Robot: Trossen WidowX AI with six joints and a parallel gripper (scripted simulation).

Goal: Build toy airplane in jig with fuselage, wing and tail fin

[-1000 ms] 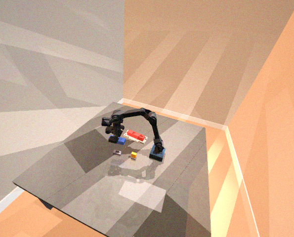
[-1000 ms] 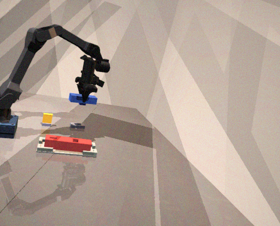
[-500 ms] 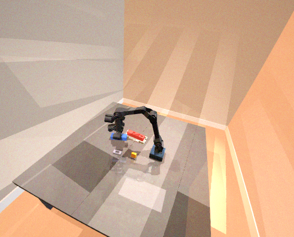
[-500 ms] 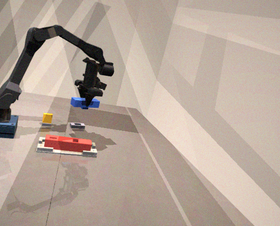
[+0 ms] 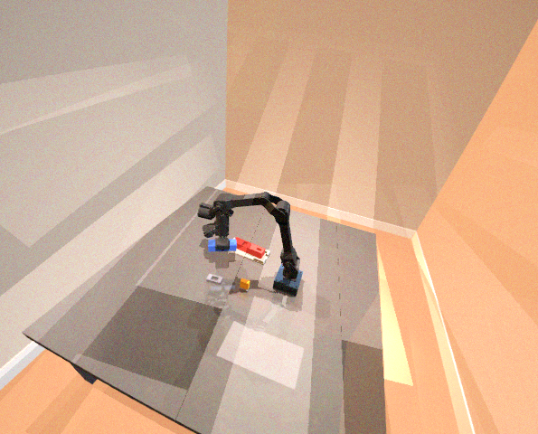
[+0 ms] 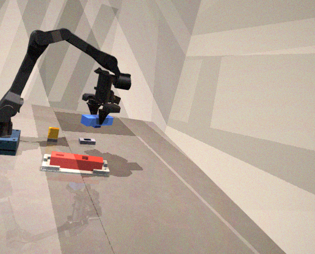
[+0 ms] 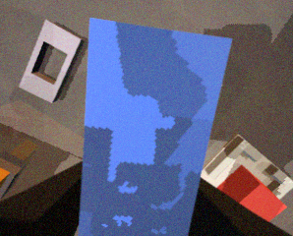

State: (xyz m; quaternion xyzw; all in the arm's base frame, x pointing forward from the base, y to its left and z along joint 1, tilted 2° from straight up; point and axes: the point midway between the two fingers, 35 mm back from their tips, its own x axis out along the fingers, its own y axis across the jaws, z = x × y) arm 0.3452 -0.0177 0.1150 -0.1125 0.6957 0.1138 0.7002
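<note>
Wing (image 6: 96,120) hanging in the air, pinched across its narrow middle by the tool (image 6: 100,116), fingers clamped on it and well above the worktop (image 6: 157,202). Looks like the carry step of fitting the wing: lifted, not yet over the socket.

Going left to right in the exterior view: off to the left of the tool and lower, tail fin (image 6: 53,133), a small orange-yellow block standing upright on a darker foot. Just below the tool and slightly left, a little grey holder (image 6: 87,141) with a rectangular hole in it, empty. Nearer the camera and below-left of the tool, fuselage (image 6: 75,161), a long red bar with hard square edges, lying flat in the white cradle (image 6: 74,170), two square sockets visible on top. So the fuselage part seems done.

Wing itself: flat blue slab, matte, plain rectangle in the wrist view (image 7: 146,133), with a small stub poking out underneath, probably the tab. Everything blocky and rigid, nothing squishy.

Next move, best guess: shift toward the cradle, line the tab up over a socket on top of the fuselage, keep the slab level, then straight down. Tight-looking square hole, so any twist probably jams it. Fin left for after.
</note>
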